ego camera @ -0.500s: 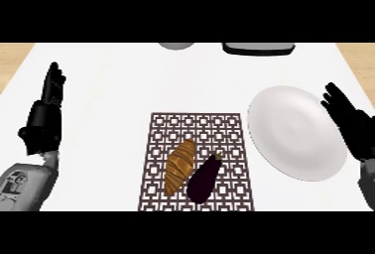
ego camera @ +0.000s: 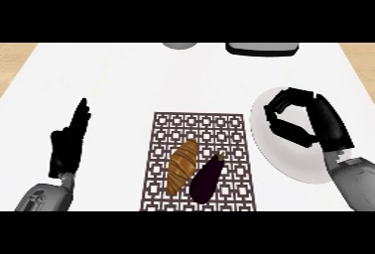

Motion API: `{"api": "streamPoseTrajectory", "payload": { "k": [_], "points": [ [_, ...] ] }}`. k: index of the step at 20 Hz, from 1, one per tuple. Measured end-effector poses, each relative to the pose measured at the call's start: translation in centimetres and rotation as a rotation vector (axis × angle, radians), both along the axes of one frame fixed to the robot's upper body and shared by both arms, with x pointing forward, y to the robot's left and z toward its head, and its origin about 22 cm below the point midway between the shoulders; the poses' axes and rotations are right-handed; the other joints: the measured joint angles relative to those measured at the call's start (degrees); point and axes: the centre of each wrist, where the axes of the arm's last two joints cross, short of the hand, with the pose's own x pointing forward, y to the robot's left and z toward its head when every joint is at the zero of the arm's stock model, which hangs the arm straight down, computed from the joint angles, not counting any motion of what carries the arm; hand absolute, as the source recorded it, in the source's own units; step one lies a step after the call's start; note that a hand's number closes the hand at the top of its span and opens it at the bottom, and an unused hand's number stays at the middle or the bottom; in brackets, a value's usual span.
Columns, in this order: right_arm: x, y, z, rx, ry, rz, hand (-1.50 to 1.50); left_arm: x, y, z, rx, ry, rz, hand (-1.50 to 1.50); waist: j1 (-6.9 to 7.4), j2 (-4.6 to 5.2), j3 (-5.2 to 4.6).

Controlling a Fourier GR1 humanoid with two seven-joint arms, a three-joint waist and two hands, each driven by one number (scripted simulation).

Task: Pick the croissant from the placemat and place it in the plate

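Observation:
A golden-brown croissant (ego camera: 182,165) lies on the brown lattice placemat (ego camera: 199,126), left of a dark purple eggplant (ego camera: 207,177) that touches its side. The white plate (ego camera: 273,154) sits to the right of the placemat. My right hand (ego camera: 315,121) hovers over the plate, fingers curled inward with nothing in them. My left hand (ego camera: 70,144) stands at the left of the counter, fingers straight and pointing away, well apart from the placemat.
A grey round object (ego camera: 179,45) and a dark-rimmed grey container (ego camera: 262,48) sit at the counter's far edge. Wooden floor shows beyond the counter's left and right edges.
My right hand has curled its fingers and shifted left over the plate. The view has barely changed, so everything sits at about the same height in the picture. The croissant and eggplant have not moved on the placemat.

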Motion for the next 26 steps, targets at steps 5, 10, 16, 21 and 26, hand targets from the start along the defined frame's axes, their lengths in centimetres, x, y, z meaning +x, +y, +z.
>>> {"api": "streamPoseTrajectory", "payload": {
  "k": [5,10,16,21,26],
  "points": [
    [-3.1,6.2,-4.0,0.123,-0.083,-0.099,-1.50,-0.8,-1.2,-1.4,-0.068,0.104,0.005,0.00,-1.19,0.42,1.18],
    [-7.4,12.4,-8.1,0.309,-0.143,-0.007,-1.50,-0.9,-2.0,-0.9,-0.096,0.140,-0.009,0.00,-0.76,0.78,1.57],
    [-9.1,14.3,-10.3,0.044,-0.106,0.090,-1.50,-1.6,-2.1,-0.4,-0.099,0.161,-0.010,0.00,-0.67,0.76,1.45],
    [-8.0,14.3,-8.2,-0.201,-0.060,0.097,-1.50,-2.2,-2.1,-0.5,-0.095,0.169,-0.006,0.00,-0.89,0.59,1.36],
    [-7.3,16.5,-5.1,-0.383,0.067,0.146,-1.50,-1.8,-2.0,-0.2,-0.093,0.163,-0.006,0.00,-0.89,0.67,1.36]
  ]
}}
